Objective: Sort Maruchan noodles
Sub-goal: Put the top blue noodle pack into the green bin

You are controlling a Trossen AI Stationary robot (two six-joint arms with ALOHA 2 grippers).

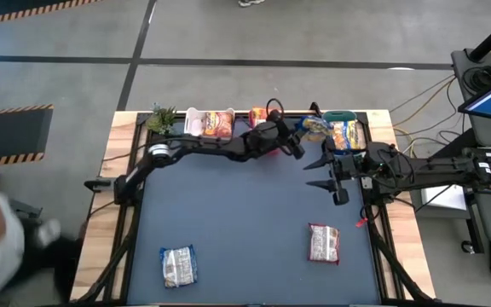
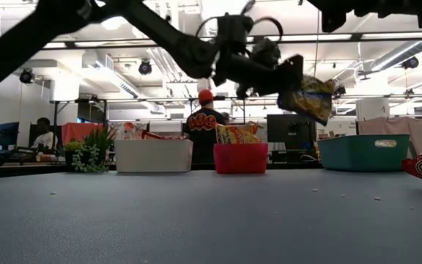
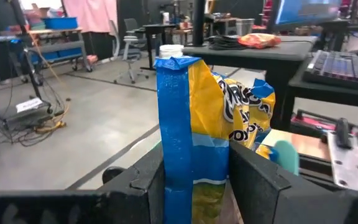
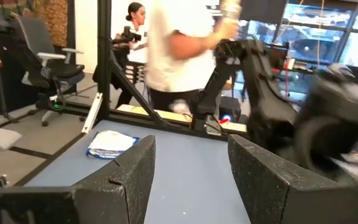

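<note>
Left gripper [image 1: 307,136] raised above the table's far edge, near the teal bin [image 1: 345,134], its fingers [image 3: 253,180] clamped on a blue-and-yellow noodle packet [image 3: 197,124]; seen from table level, that packet [image 2: 308,95] hangs tilted in the air, above and just short of the teal bin [image 2: 363,152]; right gripper [image 1: 320,173] poised over the table's right side, nr the same bin, fingers [image 4: 272,177] spread apart w/ nothing between them; three bins along the far edge, l. to r.: white bin [image 1: 209,124] w/ orange packets [image 1: 219,124] inside, pink bin [image 2: 240,158] w/ an orange packet [image 2: 234,134] standing up out of it, teal bin w/ a blue-and-yellow packet [image 1: 344,134] already inside; small green plant [image 1: 162,118] at the far left corner, beside the white bin; two silvery-white packets on the blue table top [image 1: 245,230], nr the front edge and well apart: one front-left [image 1: 178,265], one front-right [image 1: 323,243]; from the right wrist, the front-left packet [image 4: 112,144] lies flat nr the table's edge; a person in a white top [image 4: 179,50] stands beyond the table; another person [image 2: 206,121] in the room behind the bins.
</note>
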